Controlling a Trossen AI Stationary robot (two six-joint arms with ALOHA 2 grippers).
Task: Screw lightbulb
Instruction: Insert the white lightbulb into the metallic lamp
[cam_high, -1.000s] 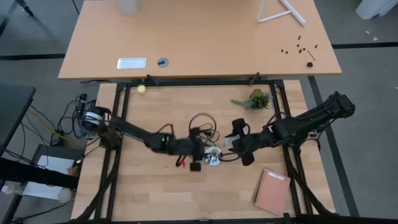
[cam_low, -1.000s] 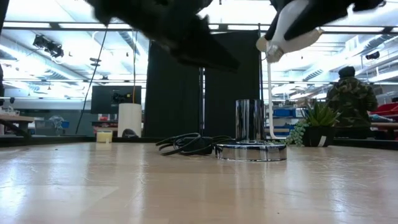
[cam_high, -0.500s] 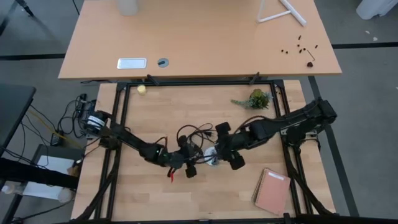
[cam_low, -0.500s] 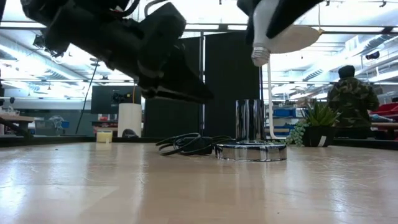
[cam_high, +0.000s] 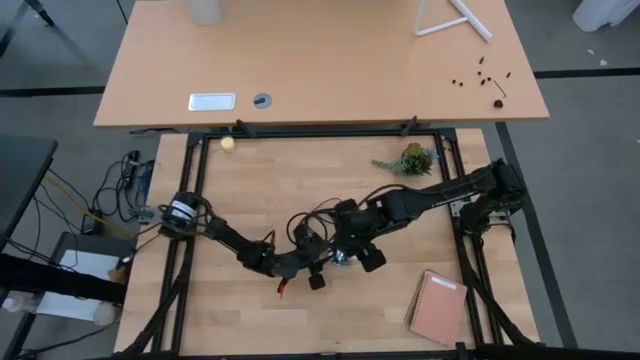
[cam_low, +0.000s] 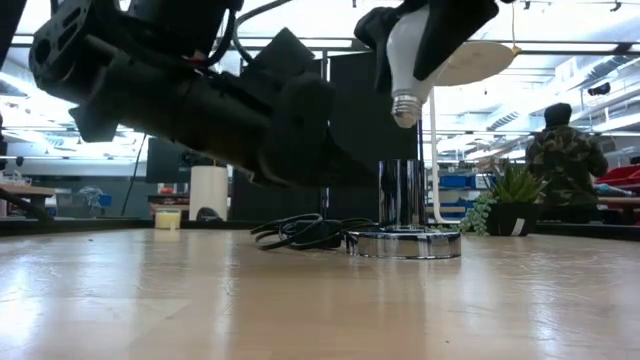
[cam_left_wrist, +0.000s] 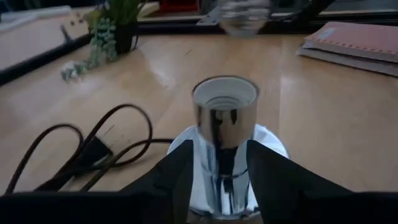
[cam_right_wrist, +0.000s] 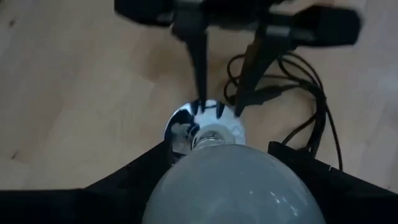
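Right gripper (cam_right_wrist: 217, 186) clamps lightbulb (cam_low: 408, 55) above socket (cam_left_wrist: 225, 118) — left gripper (cam_left_wrist: 214, 180) fingers part-open astride the socket stem, grip unclear

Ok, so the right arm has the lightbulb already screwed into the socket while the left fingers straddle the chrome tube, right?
Not quite. The lightbulb is not screwed in: the low view shows it held in the right gripper, tilted, its screw base in the air above the socket. The rest holds: the left wrist view shows the left gripper with its fingers either side of the chrome tube.
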